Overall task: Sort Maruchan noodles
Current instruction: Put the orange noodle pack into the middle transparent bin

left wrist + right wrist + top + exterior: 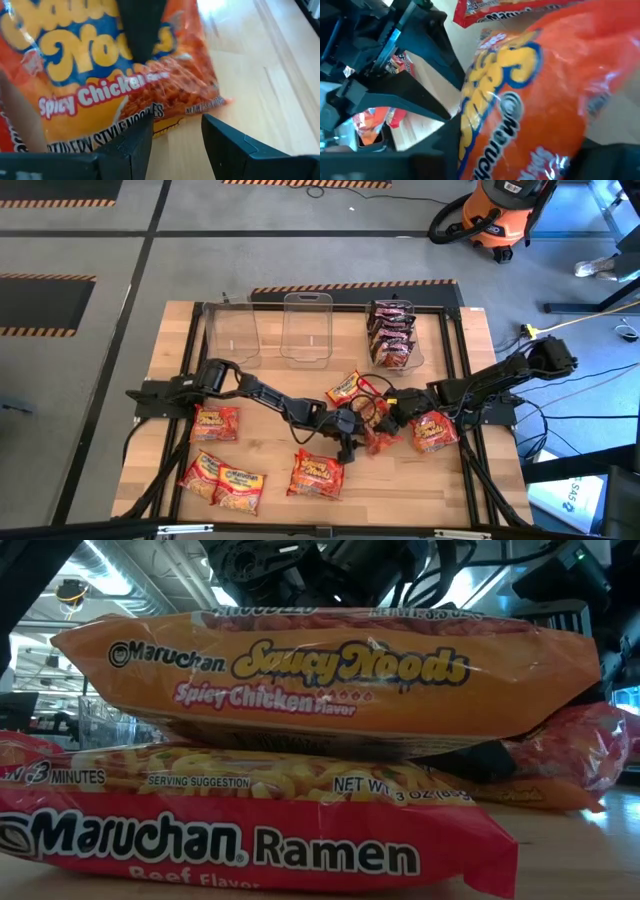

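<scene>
The Maruchan noodles are flat packets. An orange Saucy Noods packet [380, 442] [100, 85] [530, 90] sits at the table's middle, between both grippers. My right gripper [386, 418] [530, 155] is closing beside it. My left gripper [347, 440] [177, 142] is open just left of it, its fingers at the packet's edge. Dark packets [393, 332] stand in the right-hand clear bin. Loose red and orange packets lie flat at the left [215, 422], near left [222, 480], near middle [315, 475], middle [347, 388] and right [435, 430]. My right gripper is still part open by the orange Saucy Noods packet, coming from the table's right. One finger [140, 30] lies across the printed face [100, 55]. The packet does not fill the gap between the fingers [520, 125]. Whether its lower end rests on the table cannot be told.
Two clear bins [232, 330] [307, 328] stand at the far edge, left of the bin with dark packets. In the low view a Saucy Noods packet [330, 670] lies on a Beef Ramen packet [250, 830], close to the near edge. Bare wood shows near right [420, 480].
</scene>
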Controlling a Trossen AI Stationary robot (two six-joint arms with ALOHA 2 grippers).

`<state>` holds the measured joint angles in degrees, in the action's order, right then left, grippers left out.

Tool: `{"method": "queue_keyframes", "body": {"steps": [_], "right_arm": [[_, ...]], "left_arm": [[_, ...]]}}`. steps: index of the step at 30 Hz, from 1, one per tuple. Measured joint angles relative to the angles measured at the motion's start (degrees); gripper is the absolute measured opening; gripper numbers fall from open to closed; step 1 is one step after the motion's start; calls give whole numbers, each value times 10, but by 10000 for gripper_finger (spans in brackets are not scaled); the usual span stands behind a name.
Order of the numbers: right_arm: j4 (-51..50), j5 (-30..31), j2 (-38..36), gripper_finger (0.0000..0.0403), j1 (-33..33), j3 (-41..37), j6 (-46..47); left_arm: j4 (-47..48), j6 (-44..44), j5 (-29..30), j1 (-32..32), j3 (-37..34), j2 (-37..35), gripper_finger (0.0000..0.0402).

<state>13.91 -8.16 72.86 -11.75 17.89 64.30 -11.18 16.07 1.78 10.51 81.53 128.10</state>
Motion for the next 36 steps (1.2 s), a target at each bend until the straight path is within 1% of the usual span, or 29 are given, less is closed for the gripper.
{"method": "queue_keyframes", "body": {"steps": [4, 8, 10, 13, 16, 18, 21, 23, 31, 36], "right_arm": [[4, -1, -2, 110, 1, 1, -28], [-11, -5, -18, 75, 1, 11, -62], [-13, -5, -27, 63, 1, 24, -84], [-44, -2, -42, 54, 1, 52, -126], [-92, 9, -51, 52, 1, 84, -166], [-124, 24, -52, 52, 1, 109, -193], [-161, 43, -52, 52, 1, 144, -239], [-184, 60, -52, 52, 2, 167, -269], [-246, 112, -51, 51, 13, 240, -372], [-260, 136, -51, 51, 41, 267, -425]], "left_arm": [[11, -1, -1, 2, -1, -11, 165], [50, -15, -11, 4, 0, -44, 165], [68, -19, -20, 6, -1, -62, 165], [93, -37, -20, 13, -5, -92, 165], [86, -47, -18, 20, -27, -124, 165], [91, -50, -9, 24, -54, -153, 165], [68, -52, -3, 26, -107, -201, 165], [36, -47, -2, 26, -147, -233, 165], [-61, -28, 4, 24, -323, -370, 165], [-98, -26, 5, 15, -400, -437, 165]]}}
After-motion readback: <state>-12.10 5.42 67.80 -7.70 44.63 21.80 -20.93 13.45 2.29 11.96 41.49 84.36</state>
